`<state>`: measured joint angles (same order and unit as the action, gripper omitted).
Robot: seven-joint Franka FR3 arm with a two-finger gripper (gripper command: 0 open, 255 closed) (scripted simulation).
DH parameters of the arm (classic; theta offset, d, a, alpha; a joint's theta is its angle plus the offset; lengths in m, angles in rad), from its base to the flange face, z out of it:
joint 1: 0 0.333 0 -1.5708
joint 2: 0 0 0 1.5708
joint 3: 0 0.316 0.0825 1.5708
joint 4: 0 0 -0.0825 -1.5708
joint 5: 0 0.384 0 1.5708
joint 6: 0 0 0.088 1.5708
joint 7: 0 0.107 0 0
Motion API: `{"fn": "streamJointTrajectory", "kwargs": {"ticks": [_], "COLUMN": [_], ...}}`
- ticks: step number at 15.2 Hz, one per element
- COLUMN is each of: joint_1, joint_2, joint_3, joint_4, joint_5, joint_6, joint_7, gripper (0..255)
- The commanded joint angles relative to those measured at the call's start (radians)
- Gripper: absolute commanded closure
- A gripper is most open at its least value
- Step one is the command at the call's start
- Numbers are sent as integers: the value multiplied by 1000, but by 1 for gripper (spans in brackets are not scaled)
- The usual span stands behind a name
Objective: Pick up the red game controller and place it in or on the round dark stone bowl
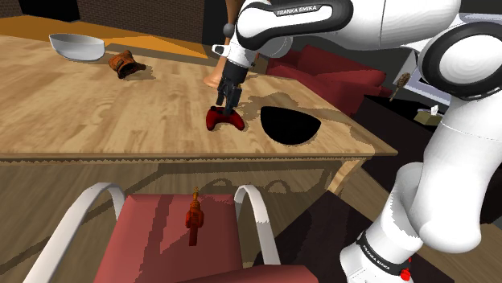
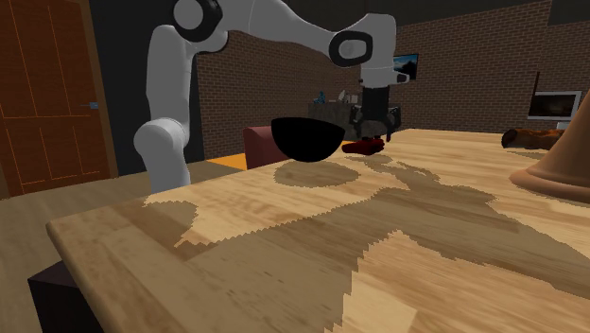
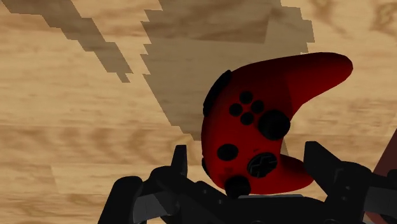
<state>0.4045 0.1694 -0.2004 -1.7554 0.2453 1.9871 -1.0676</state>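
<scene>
Straddling red game controller (image 3: 267, 121) | gripper (image 3: 247, 159) spread apart, not clasping it | dark bowl (image 1: 290, 125) just beside

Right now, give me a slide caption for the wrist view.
Open black gripper straddles the red game controller lying on the wood-grain table, poised to grasp.

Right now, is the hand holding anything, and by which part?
Nothing. The open hand straddles the controller, which lies on the table.
</scene>
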Motion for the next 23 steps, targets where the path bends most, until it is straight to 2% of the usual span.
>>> {"fn": "streamJointTrajectory", "kwargs": {"ticks": [1, 6, 7, 16, 23], "joint_1": [0, 0, 0, 0, -2], "joint_2": [3, 3, 3, 3, -9], "joint_3": [0, 0, 0, 0, -2], "joint_4": [0, 0, 0, 0, 78], "joint_5": [1, 1, 1, 1, -9], "joint_6": [4, 4, 4, 4, -84], "joint_7": [-1, -1, -1, -1, 19], "gripper": [0, 0, 255, 255, 255]}}
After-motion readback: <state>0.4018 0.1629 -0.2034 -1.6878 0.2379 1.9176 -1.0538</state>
